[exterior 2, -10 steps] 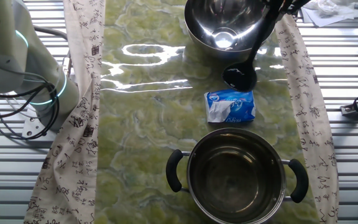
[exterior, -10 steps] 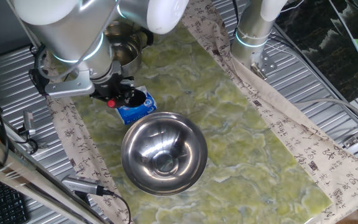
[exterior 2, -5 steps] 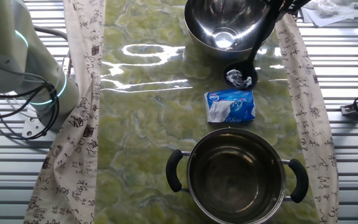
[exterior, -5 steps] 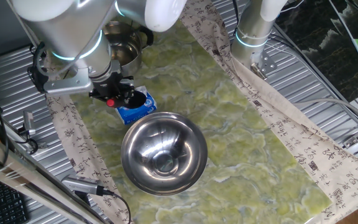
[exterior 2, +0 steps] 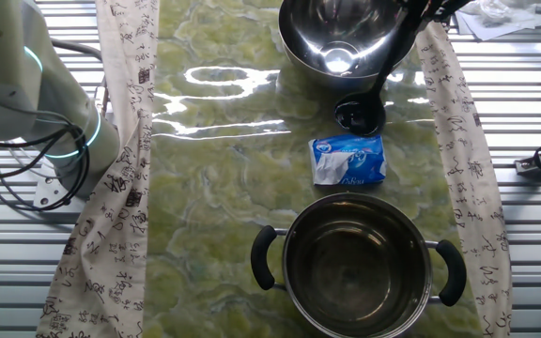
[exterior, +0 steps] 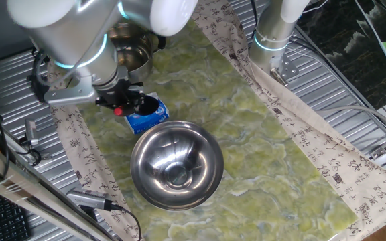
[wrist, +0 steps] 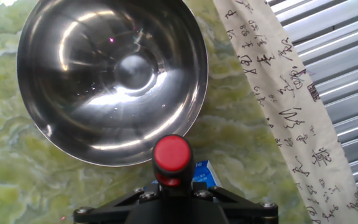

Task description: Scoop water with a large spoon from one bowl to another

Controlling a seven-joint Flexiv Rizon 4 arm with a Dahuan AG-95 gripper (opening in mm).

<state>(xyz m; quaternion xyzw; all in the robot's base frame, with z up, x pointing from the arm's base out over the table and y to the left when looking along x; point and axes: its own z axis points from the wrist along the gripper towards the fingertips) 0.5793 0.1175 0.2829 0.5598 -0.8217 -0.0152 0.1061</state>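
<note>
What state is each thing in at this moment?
Large spoon: held by the hand, ladle end between bowl and tissue pack.
Hand: shut on the spoon handle.
Steel bowl: upright, sheen inside.
Pot: upright, uncovered.
Tissue pack: lying flat between bowl and pot.

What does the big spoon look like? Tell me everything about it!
The large spoon is a slim, dark ladle that looks like plastic. Its round black scoop hangs between the shiny steel bowl and the blue-and-white tissue pack; whether it touches the table is unclear. The handle slants up past the bowl's rim into the gripper's black fingers. The gripper holds it near the handle's upper end. Any water in the scoop cannot be made out.
</note>
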